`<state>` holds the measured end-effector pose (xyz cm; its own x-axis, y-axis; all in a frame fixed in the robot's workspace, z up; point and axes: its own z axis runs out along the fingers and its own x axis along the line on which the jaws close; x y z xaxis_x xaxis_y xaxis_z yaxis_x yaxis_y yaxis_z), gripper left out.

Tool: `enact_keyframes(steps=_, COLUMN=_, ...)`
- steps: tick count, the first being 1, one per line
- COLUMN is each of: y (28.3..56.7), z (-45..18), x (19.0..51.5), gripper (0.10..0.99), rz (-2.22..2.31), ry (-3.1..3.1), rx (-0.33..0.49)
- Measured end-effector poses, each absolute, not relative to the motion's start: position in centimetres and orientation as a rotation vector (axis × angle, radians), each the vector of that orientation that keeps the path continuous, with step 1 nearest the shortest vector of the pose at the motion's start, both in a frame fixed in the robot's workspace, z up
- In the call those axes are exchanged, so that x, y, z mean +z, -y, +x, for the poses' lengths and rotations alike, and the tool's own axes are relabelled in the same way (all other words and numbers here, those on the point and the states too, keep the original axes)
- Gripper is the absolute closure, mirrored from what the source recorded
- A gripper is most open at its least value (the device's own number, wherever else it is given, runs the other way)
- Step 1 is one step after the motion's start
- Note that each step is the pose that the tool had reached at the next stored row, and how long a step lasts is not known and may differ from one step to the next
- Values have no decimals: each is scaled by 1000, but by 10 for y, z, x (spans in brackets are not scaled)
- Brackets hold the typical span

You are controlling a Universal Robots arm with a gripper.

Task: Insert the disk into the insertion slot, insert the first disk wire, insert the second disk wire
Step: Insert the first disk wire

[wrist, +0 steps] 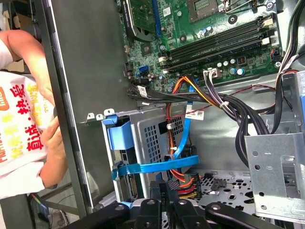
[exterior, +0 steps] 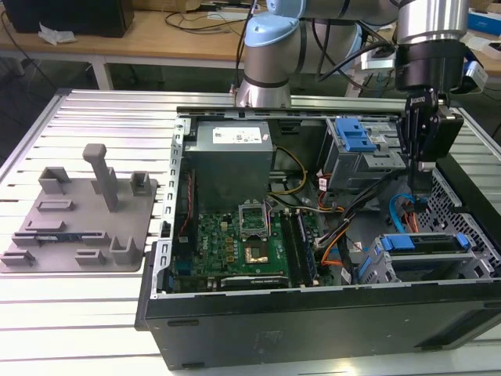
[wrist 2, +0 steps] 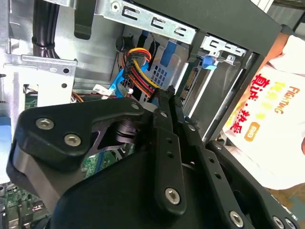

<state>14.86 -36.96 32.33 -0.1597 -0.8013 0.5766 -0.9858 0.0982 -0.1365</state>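
The disk (exterior: 415,242), in its blue carrier, sits inside the insertion slot (exterior: 379,266), a perforated grey cage at the case's front corner on the exterior view's right. The first wrist view shows the carrier's blue end (wrist: 119,134) at the cage mouth (wrist: 152,138). My gripper (exterior: 423,163) hangs above and behind the cage, fingers pointing down and nearly shut. In both wrist views the fingertips (wrist 2: 168,93) sit at a red, yellow and black wire bundle with its connector (wrist: 189,185). A flat blue cable (wrist: 157,167) runs across the cage side. I see the bundle's black connector held between the fingers.
A larger grey bay with a blue latch (exterior: 356,141) stands behind the gripper. The motherboard (exterior: 250,243) and black cable bundles (wrist: 238,114) fill the case. A person's arm (wrist: 33,57) and printed garment (wrist 2: 271,114) are just outside the case wall. A grey fixture plate (exterior: 78,219) lies on the table.
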Motion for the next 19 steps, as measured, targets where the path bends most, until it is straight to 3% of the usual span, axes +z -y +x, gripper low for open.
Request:
enact_keyframes(steps=11, y=380, z=149, x=334, gripper=922, rz=1773, ry=2049, rx=686)
enact_keyframes(steps=19, y=397, z=149, x=340, gripper=922, rz=1848, ry=2142, rx=557)
